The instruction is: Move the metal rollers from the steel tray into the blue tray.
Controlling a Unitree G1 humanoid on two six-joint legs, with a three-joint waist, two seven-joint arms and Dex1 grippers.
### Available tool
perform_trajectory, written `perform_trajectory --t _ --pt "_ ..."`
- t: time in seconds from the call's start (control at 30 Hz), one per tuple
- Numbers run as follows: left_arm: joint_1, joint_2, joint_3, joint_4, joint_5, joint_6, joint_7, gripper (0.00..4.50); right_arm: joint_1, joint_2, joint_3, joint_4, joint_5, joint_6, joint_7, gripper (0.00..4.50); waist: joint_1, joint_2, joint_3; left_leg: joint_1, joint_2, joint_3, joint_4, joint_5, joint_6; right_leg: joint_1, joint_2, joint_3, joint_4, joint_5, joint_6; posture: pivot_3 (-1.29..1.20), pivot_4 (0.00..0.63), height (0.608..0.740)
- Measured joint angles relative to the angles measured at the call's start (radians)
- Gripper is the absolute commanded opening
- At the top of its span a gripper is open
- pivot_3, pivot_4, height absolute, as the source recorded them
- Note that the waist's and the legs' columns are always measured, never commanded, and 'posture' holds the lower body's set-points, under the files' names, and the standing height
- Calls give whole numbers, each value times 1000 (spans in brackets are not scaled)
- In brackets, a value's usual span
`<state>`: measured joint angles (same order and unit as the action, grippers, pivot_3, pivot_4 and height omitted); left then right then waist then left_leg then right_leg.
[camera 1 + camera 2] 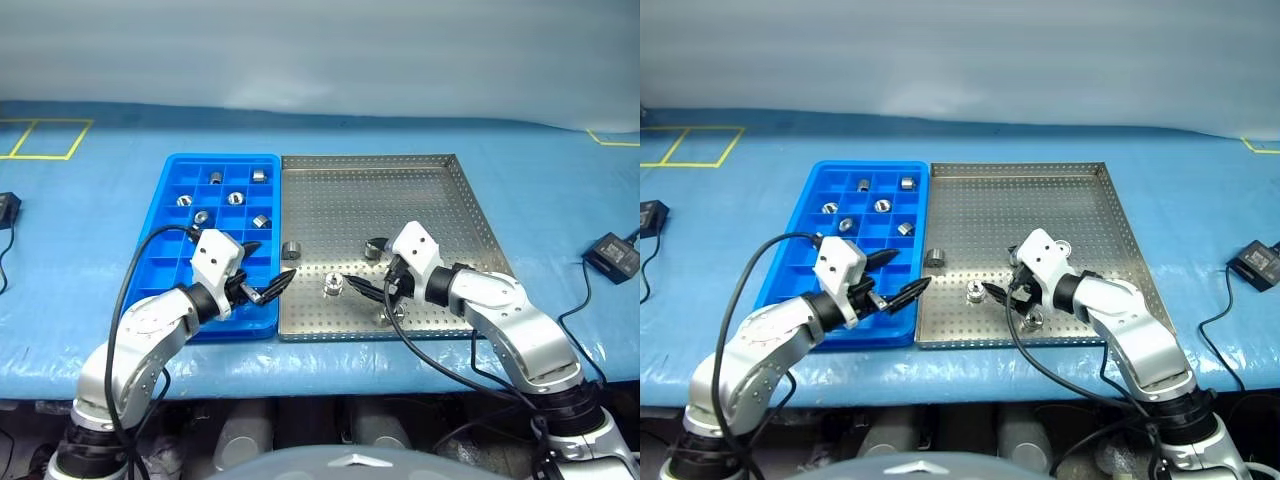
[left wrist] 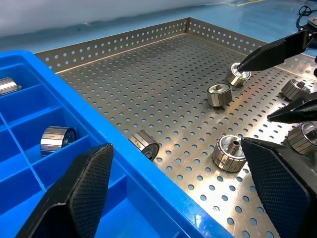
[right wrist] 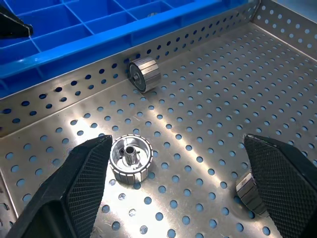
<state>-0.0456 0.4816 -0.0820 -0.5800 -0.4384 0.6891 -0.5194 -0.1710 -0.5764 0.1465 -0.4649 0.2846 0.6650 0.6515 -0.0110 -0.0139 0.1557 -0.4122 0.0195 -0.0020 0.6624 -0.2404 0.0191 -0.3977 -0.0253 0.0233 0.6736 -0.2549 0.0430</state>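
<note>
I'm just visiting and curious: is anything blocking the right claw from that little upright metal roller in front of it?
Nothing visible blocks it. The right gripper is open, and the upright roller stands on the steel tray by one finger, with only bare perforated floor around it. Another roller lies beside the other finger.

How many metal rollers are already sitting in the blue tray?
6 metal rollers in the blue tray: two near the far end, two in the next row, two a little closer. The left arm could hide others.
</note>
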Motion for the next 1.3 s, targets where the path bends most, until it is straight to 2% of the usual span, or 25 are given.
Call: perform_trajectory --t 0.3,0.5,0.7,0.93,1.03,1.17,1.27,1.3 --pt "-223 -3 -253 211 121 7 -76 4500 42 -5 -37 -71 18 2 -28 4479 -14 0 0 0 0 0 0 0 0 0 1 0 0 0 1 -121 150 740" --pt "-330 -8 -331 323 208 2 -96 4500 90 -11 -68 -133 17 22 -64 4479 -33 0 0 0 0 0 0 0 0 0 1 1 0 0 1 -160 150 740" --pt "-357 -15 -365 373 263 2 -116 4500 112 -11 -79 -168 16 33 -90 4479 -65 1 -1 1 1 1 0 0 0 0 2 2 1 0 3 -171 150 740" --pt "-375 -17 -402 395 323 18 -123 4500 112 -10 -78 -172 15 37 -111 4479 -75 2 -1 3 1 2 0 0 0 1 4 4 2 -2 5 -171 150 740" --pt "-381 -17 -413 402 347 22 -122 3877 111 -8 -78 -172 15 37 -115 4500 -75 2 -2 5 2 3 0 0 0 2 4 5 3 -2 6 -170 150 740" --pt "-381 -17 -416 407 362 27 -122 2591 111 -6 -78 -172 13 37 -125 4500 -77 2 -2 11 3 6 -1 0 0 6 5 9 3 -3 6 -167 150 740" --pt "-381 -17 -416 408 371 32 -122 2591 109 -5 -77 -172 13 37 -128 4500 -80 2 -2 13 3 8 -1 0 0 6 5 12 3 -3 5 -165 150 740" --pt "-381 -17 -416 408 375 33 -122 2410 108 -5 -76 -172 13 37 -128 4500 -81 2 -2 13 3 9 -1 0 0 6 6 14 3 -3 5 -163 150 740"
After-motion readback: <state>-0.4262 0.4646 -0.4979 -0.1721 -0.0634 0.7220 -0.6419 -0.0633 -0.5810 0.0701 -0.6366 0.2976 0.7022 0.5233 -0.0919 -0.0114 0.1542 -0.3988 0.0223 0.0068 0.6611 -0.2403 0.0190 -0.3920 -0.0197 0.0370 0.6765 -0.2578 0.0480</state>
